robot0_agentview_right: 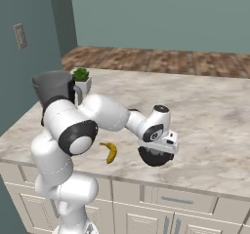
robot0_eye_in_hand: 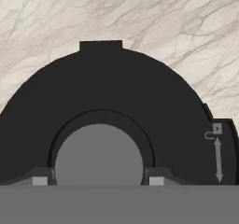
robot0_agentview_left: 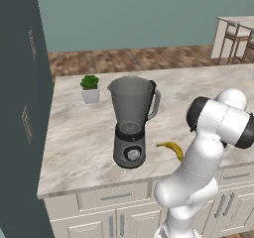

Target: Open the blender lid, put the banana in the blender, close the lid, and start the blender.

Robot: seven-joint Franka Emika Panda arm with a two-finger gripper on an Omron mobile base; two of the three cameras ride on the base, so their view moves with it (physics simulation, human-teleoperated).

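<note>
The blender [robot0_agentview_left: 131,128] stands on the counter with its grey jar open at the top, and its jar [robot0_agentview_right: 53,89] also peeks out behind my arm. A yellow banana [robot0_agentview_left: 171,148] lies on the counter to the right of the base, near the front edge [robot0_agentview_right: 111,152]. My gripper [robot0_agentview_right: 157,151] hangs low over the counter to the right of the banana, shut on the blender lid [robot0_agentview_right: 155,159]. In the hand view the dark round lid [robot0_eye_in_hand: 107,87] lies flat under the hand. Its grey knob [robot0_eye_in_hand: 99,155] sits between my fingertips [robot0_eye_in_hand: 156,180].
A small white potted plant [robot0_agentview_left: 90,89] stands behind and left of the blender. A tall dark cabinet [robot0_agentview_left: 20,108] walls off the counter's left end. Stools [robot0_agentview_left: 237,36] stand at the far right. The marble counter [robot0_agentview_right: 210,121] stretches right of the lid.
</note>
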